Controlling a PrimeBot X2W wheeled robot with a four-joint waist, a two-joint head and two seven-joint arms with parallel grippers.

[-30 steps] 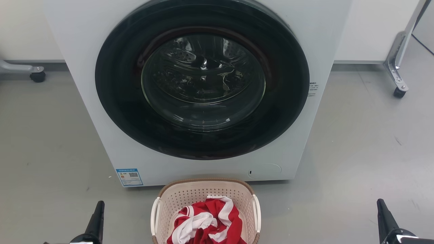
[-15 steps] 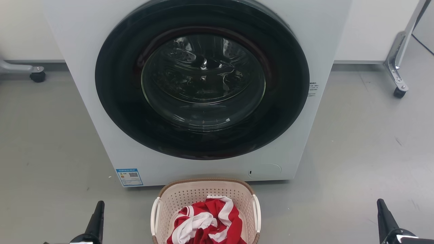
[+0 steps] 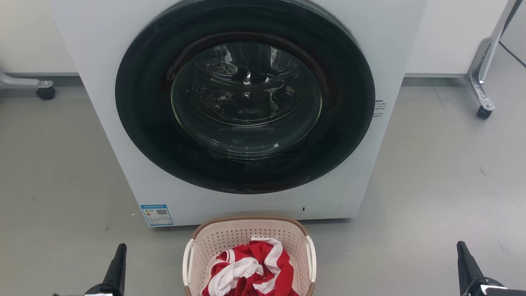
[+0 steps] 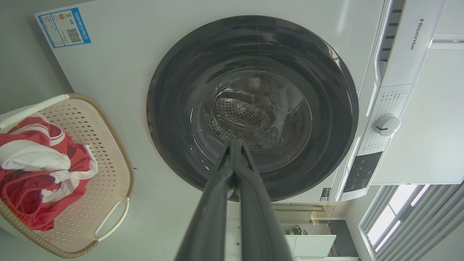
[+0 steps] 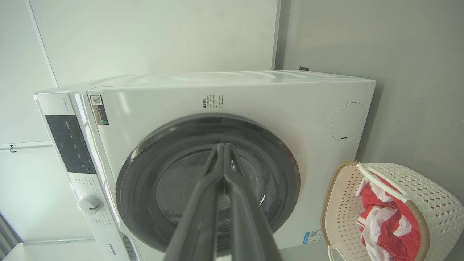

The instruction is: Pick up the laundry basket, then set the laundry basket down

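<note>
The cream perforated laundry basket (image 3: 238, 236) with a brown rim and white side handles stands on the floor at the bottom centre, right in front of the washing machine. Red and white cloth (image 3: 250, 269) lies bunched inside it. The left wrist view has the basket (image 4: 108, 159) at its left edge, and the right wrist view has the basket (image 5: 431, 195) at its lower right. My left gripper (image 3: 120, 248) is low on the left, well apart from the basket; its fingers meet at the tips (image 4: 235, 142). My right gripper (image 3: 461, 246) is far right, likewise shut (image 5: 222, 146) on nothing.
A white front-loading washing machine (image 3: 246, 107) with a closed dark round door rises directly behind the basket. Grey floor spreads to both sides. A wheeled metal stand leg (image 3: 483, 78) is at the back right and another caster (image 3: 45, 92) at the back left.
</note>
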